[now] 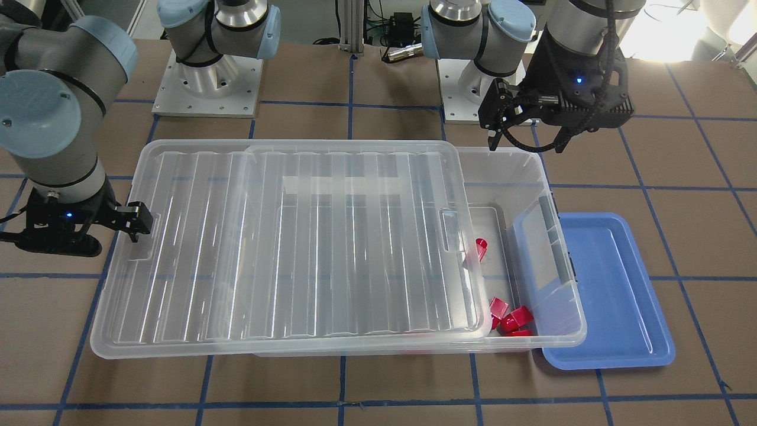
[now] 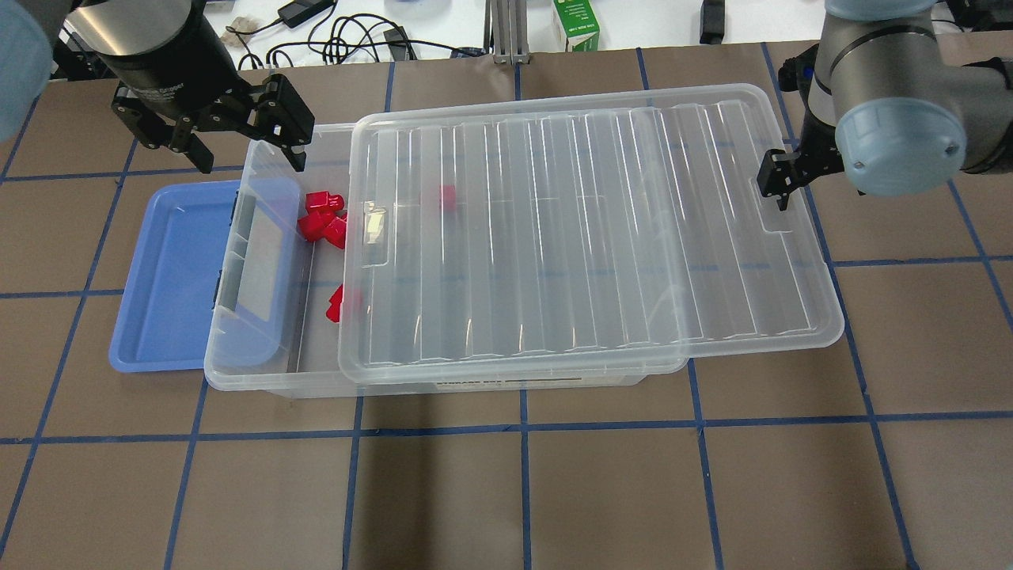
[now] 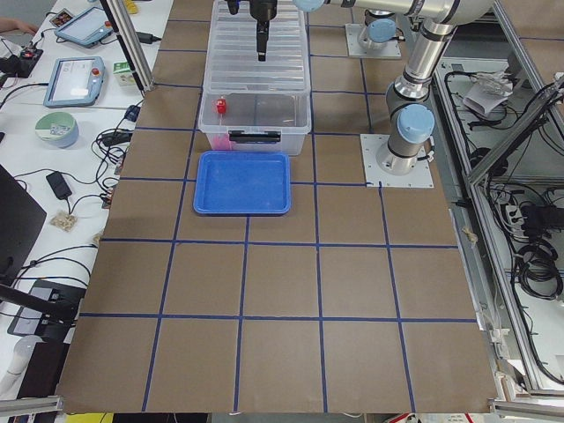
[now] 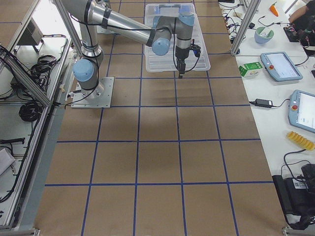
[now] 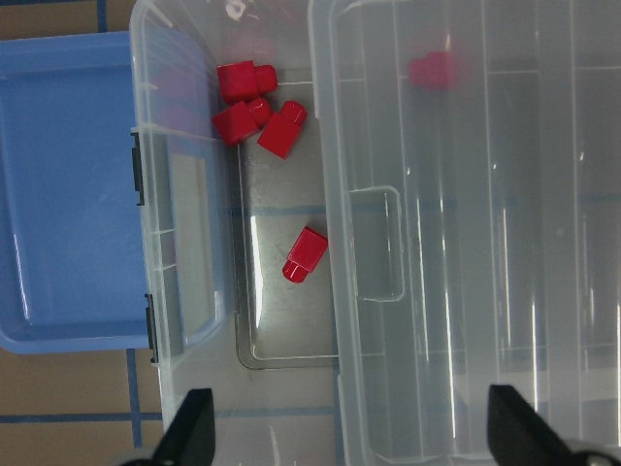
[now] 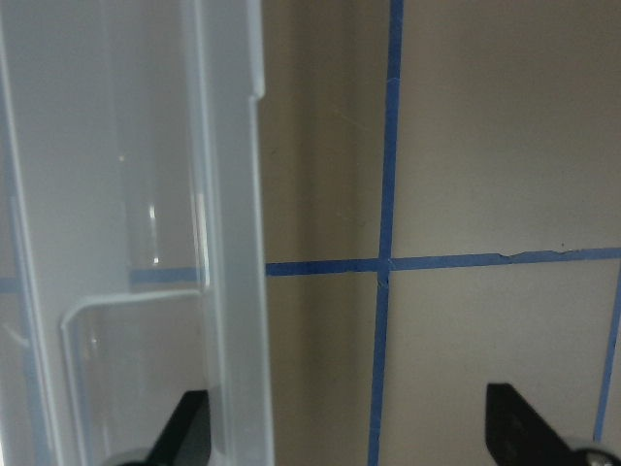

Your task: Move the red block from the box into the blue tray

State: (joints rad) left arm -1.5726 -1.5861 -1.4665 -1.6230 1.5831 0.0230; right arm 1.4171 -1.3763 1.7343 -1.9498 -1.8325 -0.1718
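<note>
Front: lid sits offset on box, leaving one end uncovered. Red blocks lie inside that end, with the tray just beside it.
Overhead: left gripper hangs over the box's far corner. One more block shows under the lid.
Left wrist: claw spread wide, holding nothing.
Right wrist: right gripper spread wide, lid rim inside the gap.

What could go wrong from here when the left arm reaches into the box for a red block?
1. The gap beside the offset lid is narrow; the open left gripper could strike the lid's edge or the box wall.
2. Three red blocks lie bunched together, so a grasp may catch two; the lone red block looks safer.
</note>
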